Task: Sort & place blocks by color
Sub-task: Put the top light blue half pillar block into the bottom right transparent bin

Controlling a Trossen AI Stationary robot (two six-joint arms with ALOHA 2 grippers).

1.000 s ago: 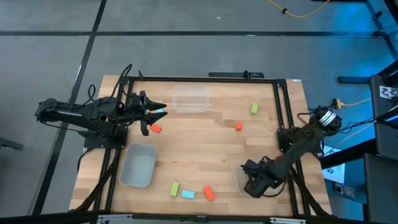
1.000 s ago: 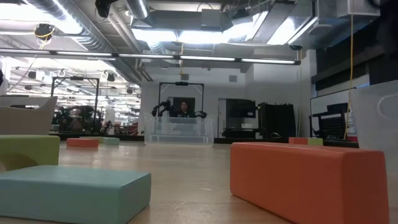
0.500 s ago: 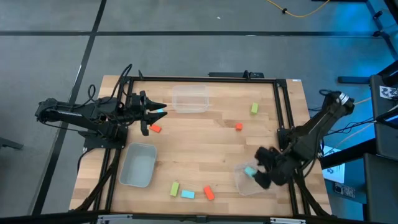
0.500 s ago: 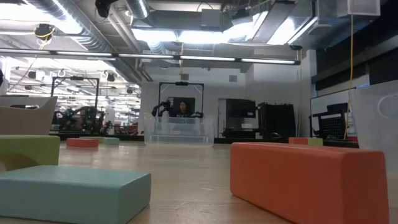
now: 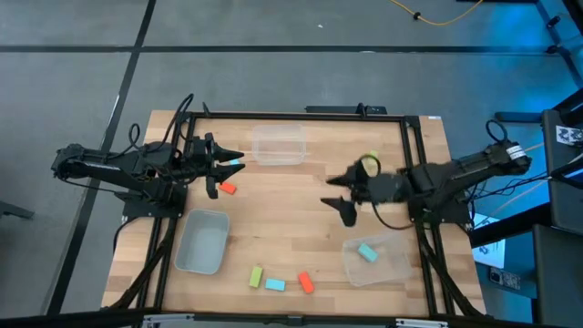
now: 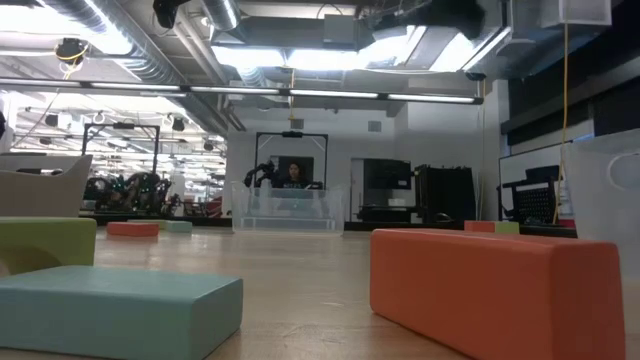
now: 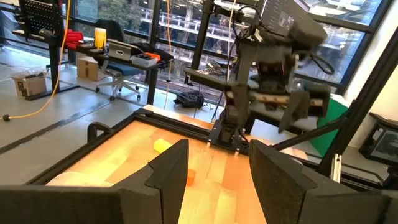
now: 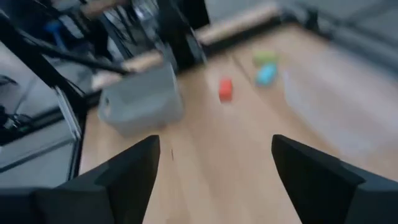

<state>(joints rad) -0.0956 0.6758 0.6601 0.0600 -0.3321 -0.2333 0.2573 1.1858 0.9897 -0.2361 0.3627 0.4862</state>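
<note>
Blocks lie scattered over the wooden table (image 5: pixel 301 196), and only 1 is seen inside a container: a light blue block (image 5: pixel 367 252) lies in the clear bin (image 5: pixel 375 258) near the table's front right corner. The clear bin at the back (image 5: pixel 279 146) shows nothing in it, and the grey bin (image 5: pixel 202 241) at front left also shows nothing inside.

Near the front edge 3 blocks sit in a row, apart from each other: a yellow-green block (image 5: pixel 256 276), a second light blue block (image 5: pixel 274 284) and an orange-red block (image 5: pixel 306 282). Another orange-red block (image 5: pixel 228 189) lies just beside the left gripper (image 5: pixel 224 173). A small orange-red block (image 5: pixel 350 185) lies mid-table, close to the right gripper (image 5: pixel 339 194).

Left gripper's fingers are part open and hold nothing; a third light blue block (image 5: pixel 235 163) lies on the table below them, close to the back bin's left side. Right gripper hangs over the table's middle right with its fingers spread and nothing between them.

No readable brand, label or writing shows on the bins or blocks.
</note>
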